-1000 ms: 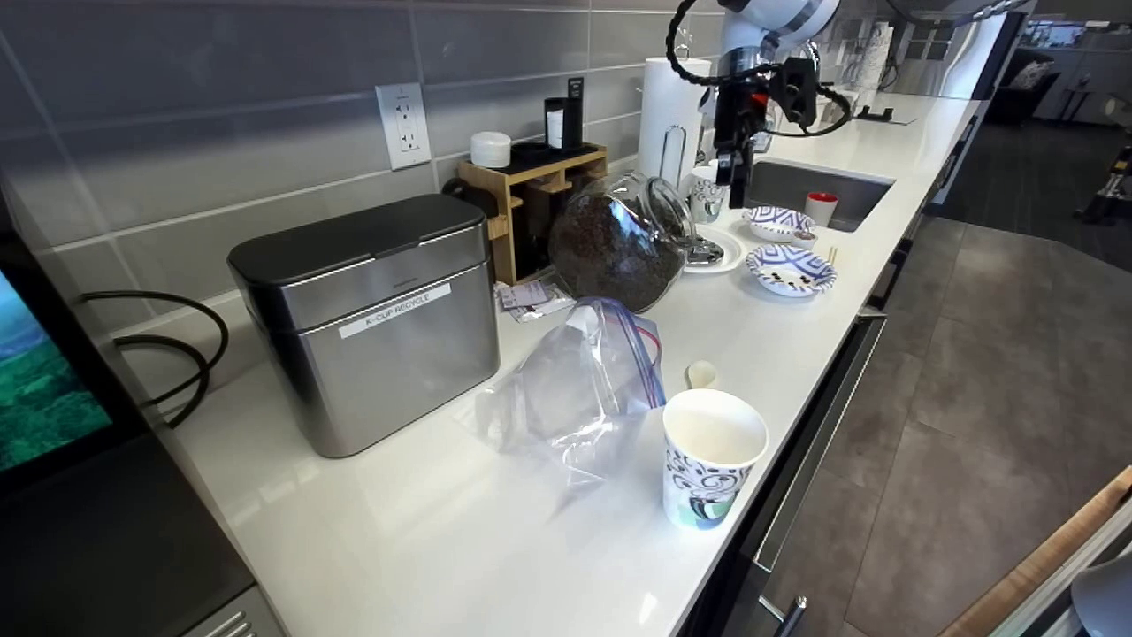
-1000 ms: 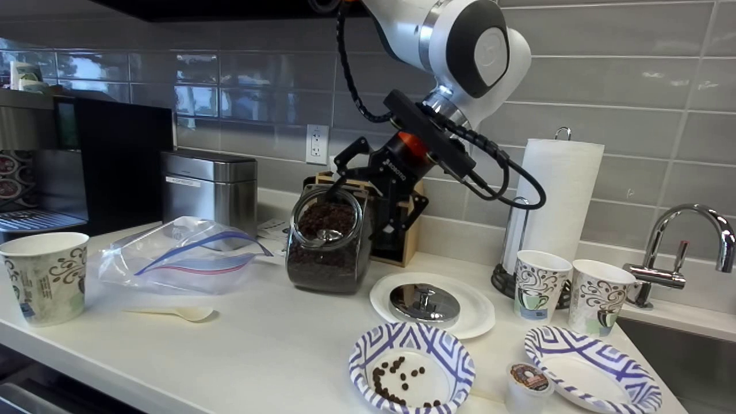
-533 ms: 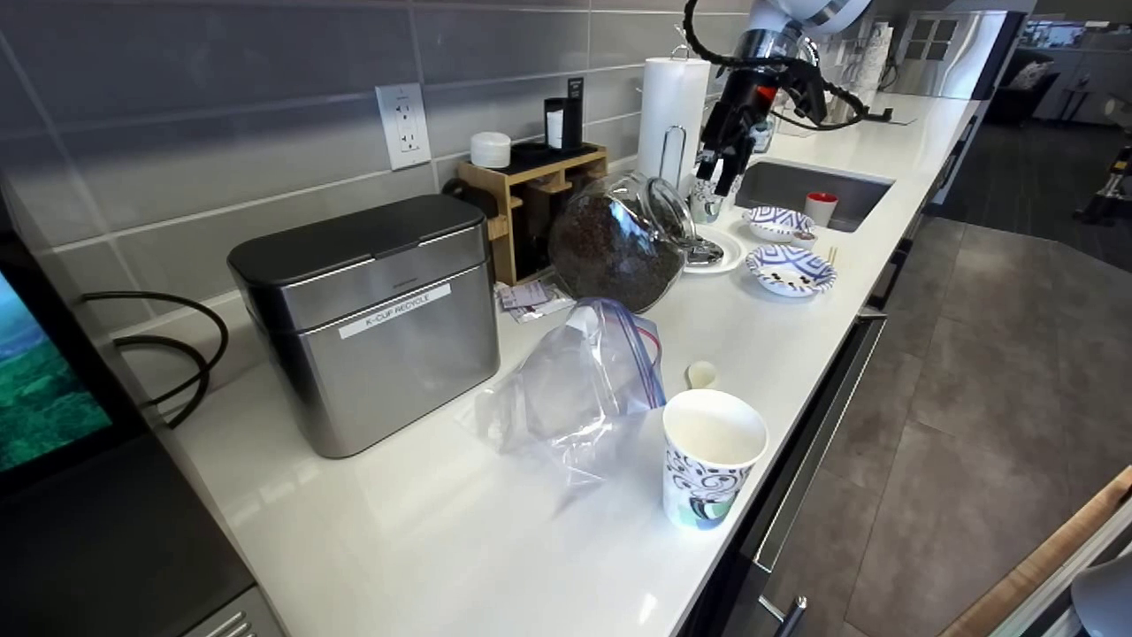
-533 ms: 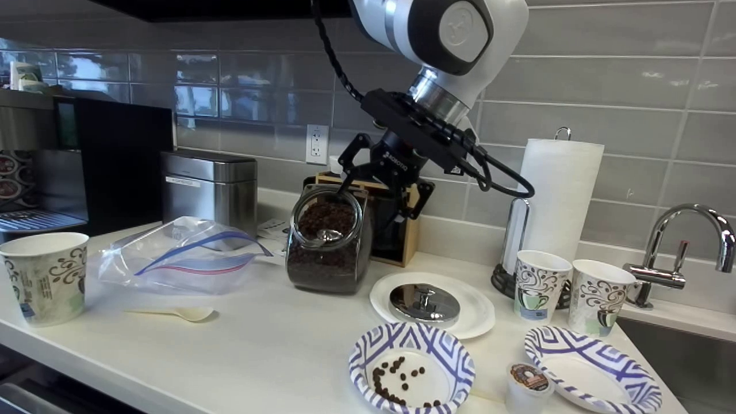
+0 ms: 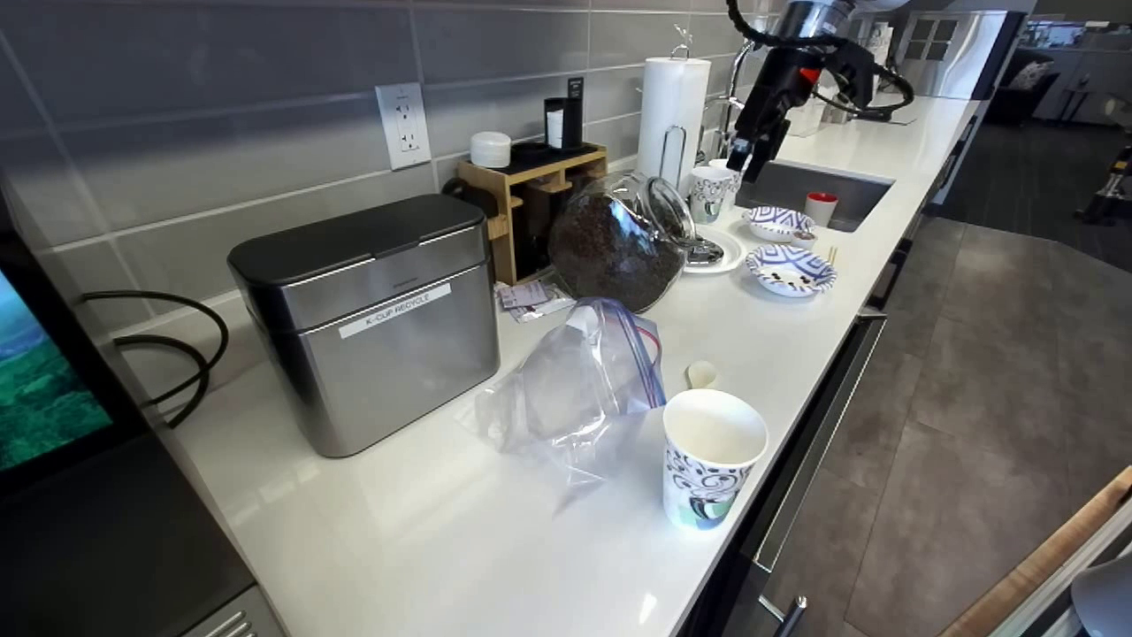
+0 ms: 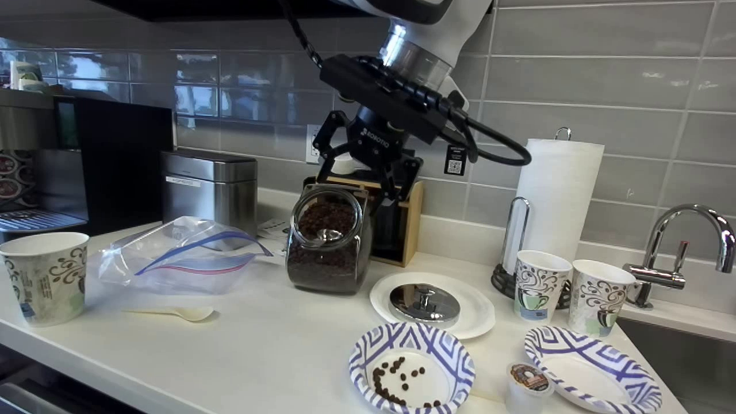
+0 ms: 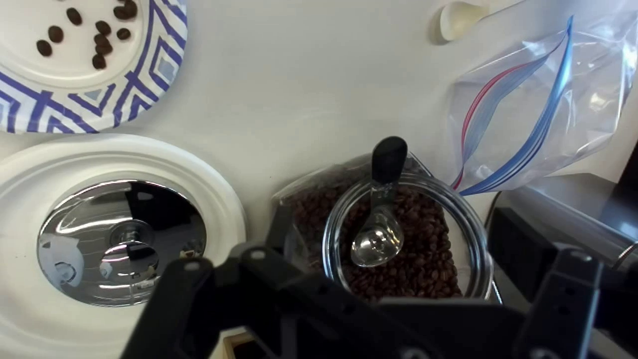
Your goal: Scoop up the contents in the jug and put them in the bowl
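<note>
At the left of an exterior view stands a paper cup, then a zip bag with a pale spoon in front. Next on the counter stands the jug, with dark beans and a black-handled scoop in it; the gripper, empty, its fingers spread, points down toward the jug. Farther right come a patterned bowl with scattered beans and a white plate bearing a chrome lid.
</note>
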`<act>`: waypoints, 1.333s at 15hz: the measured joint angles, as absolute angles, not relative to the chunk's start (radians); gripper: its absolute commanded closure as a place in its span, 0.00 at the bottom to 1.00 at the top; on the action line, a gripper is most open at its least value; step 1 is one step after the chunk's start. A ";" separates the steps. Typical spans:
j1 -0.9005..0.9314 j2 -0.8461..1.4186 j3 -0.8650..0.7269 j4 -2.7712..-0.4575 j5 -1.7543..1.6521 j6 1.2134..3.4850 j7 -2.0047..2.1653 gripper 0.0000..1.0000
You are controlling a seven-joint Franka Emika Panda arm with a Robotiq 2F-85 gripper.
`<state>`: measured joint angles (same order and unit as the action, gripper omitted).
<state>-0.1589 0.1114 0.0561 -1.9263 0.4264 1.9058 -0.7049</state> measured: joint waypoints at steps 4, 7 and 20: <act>-0.149 0.020 0.020 -2.009 0.425 1.930 -0.758 0.00; -0.142 -0.030 -0.008 -2.051 0.425 1.941 -0.786 0.00; -0.085 -0.171 -0.047 -2.147 0.416 1.942 -0.789 0.00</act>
